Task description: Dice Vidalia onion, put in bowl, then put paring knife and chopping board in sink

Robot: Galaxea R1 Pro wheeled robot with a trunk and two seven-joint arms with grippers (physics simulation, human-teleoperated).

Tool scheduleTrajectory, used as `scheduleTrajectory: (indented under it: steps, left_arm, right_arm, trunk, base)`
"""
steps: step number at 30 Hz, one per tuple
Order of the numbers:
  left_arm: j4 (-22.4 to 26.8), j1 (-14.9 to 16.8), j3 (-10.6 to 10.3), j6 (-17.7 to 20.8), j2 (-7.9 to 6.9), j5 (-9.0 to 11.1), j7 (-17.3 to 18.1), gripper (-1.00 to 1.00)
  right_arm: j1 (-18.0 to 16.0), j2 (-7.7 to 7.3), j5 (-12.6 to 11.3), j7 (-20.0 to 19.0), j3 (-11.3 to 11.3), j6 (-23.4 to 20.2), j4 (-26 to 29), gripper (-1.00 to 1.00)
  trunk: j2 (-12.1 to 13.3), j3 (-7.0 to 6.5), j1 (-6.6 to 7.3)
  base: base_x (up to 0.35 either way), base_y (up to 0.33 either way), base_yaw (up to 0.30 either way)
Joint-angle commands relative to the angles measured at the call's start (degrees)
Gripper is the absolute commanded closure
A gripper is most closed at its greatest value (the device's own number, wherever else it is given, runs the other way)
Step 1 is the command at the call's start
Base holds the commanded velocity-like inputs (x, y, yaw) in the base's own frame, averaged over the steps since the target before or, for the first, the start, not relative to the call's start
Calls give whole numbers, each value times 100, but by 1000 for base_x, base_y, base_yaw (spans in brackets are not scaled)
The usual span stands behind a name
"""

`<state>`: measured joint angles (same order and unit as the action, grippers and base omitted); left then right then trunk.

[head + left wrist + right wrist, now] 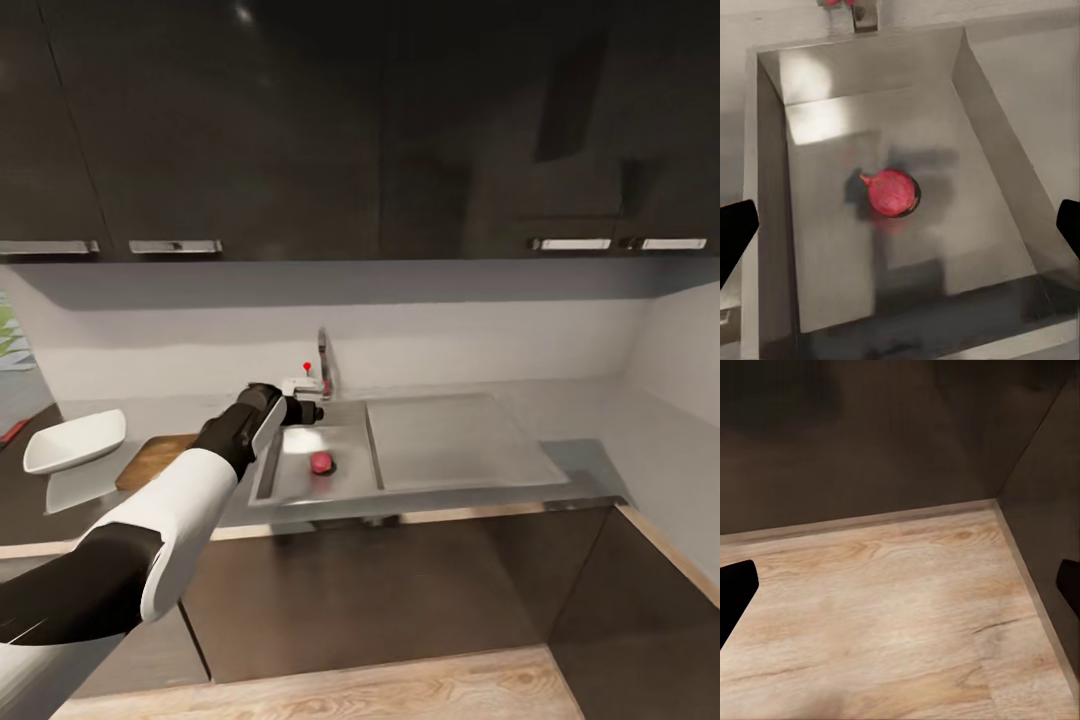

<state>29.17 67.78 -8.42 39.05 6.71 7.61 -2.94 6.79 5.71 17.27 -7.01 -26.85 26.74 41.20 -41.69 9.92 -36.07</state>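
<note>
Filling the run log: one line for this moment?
phase: reach | left hand: open, over sink | Vidalia onion: on basin floor, ungrasped | right hand: open, facing floor

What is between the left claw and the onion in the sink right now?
Nothing: in the left wrist view, bare steel sink floor surrounds the Vidalia onion below the open left claw.

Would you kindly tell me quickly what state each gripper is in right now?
Left gripper: open, empty, above the small round pinkish Vidalia onion in the grey steel sink.
Right gripper: open, empty, facing the wooden floor.

Kitchen: sink (300, 480), countertop (600, 420), probably cabinets (250, 130).
</note>
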Motion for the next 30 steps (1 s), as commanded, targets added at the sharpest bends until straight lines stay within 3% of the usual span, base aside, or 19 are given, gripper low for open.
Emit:
scheduleTrajectory:
  steps: [1, 14, 16, 22, 30]
  left_arm:
    - [-5, 4, -28, 23, -3, 55, -31, -100]
    - [-149, -36, -28, -12, 12, 56, -31, -100]
    - [-248, -37, -28, -146, 13, 60, -31, -100]
    - [-1025, -37, -30, -1115, 50, 65, -26, -100]
    - [-1121, -38, -28, -1192, 66, 66, -22, -100]
  right_arm:
    - [-3, 9, 22, -55, -40, 11, 8, -100]
    - [-3, 9, 22, -55, -40, 7, -5, -100]
    - [-3, 9, 22, -55, -40, 7, -6, -100]
    - [-3, 9, 22, -55, -40, 6, -15, -100]
    - [-3, 9, 22, -55, -40, 6, -15, -100]
  trunk:
    - [-7, 17, -4]
    - [-7, 138, -4]
    - [-7, 156, -4]
    - [-7, 212, -4]
    - [-7, 286, -4]
  base:
    - [186, -176, 0]
    - [40, -39, 0]
    - [4, -67, 0]
    - [120, -137, 0]
    - [129, -90, 0]
